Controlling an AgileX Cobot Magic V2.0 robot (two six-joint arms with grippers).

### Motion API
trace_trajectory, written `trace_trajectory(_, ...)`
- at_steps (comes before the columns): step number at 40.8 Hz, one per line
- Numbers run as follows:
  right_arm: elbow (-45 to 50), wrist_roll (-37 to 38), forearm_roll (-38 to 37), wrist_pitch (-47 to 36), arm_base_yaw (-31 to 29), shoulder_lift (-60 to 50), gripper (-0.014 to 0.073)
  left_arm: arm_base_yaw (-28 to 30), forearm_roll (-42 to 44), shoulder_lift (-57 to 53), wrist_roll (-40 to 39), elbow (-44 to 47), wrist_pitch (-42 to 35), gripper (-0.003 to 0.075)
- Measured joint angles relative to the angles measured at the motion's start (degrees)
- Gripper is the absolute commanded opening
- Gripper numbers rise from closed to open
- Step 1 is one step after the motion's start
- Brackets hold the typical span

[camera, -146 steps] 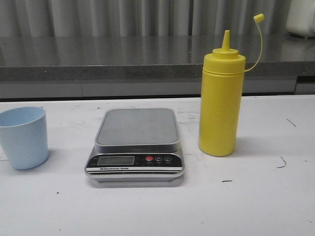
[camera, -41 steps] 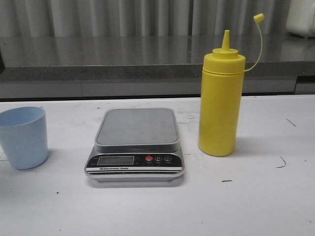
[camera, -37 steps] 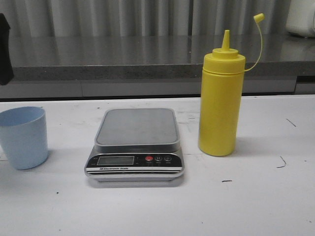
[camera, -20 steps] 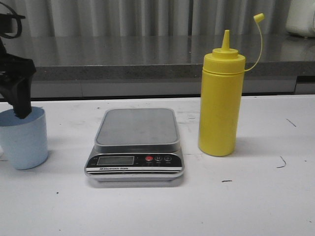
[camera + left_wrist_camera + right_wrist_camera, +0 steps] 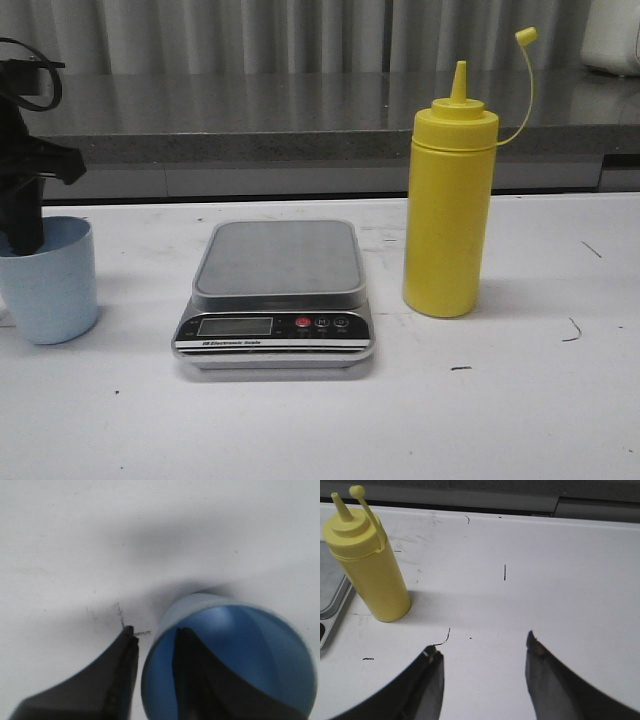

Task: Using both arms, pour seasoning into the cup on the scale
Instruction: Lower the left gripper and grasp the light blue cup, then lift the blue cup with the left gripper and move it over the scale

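The pale blue cup stands on the white table at the far left, left of the scale, whose steel platform is bare. My left gripper reaches down over the cup's rim. In the left wrist view the gripper is open and straddles the cup wall: one finger is inside and one outside, with a thin gap showing outside. The yellow seasoning bottle stands upright right of the scale, its cap off on its tether. My right gripper is open and empty above bare table, apart from the bottle.
A grey counter ledge runs along the back of the table. The scale's corner shows beside the bottle in the right wrist view. Small black marks dot the white table. A white object sits at the far right on the ledge.
My left arm has come into view from the upper left and lowered onto the cup's rim, one finger going inside. The cup, scale and bottle have not moved.
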Motion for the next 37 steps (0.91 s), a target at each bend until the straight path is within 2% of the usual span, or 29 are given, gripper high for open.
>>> trace_trajectory(3,0.00,0.00,0.00,0.00,0.00,0.00,0.0401,0.00,0.00,0.00,0.00,0.00,0.00,-0.0021)
trace_trajectory(16,0.00,0.00,0.00,0.00,0.00,0.00,0.0401,-0.21,-0.43,0.00,0.00,-2.17,2.15,-0.0020)
trace_trajectory(30,0.00,0.00,0.00,0.00,0.00,0.00,0.0401,-1.41,-2.24,-0.76,0.00,-14.28,11.98,-0.0020)
trace_trajectory(37,0.00,0.00,0.00,0.00,0.00,0.00,0.0401,-5.26,-4.75,-1.11,0.00,-18.67,12.17,-0.0020)
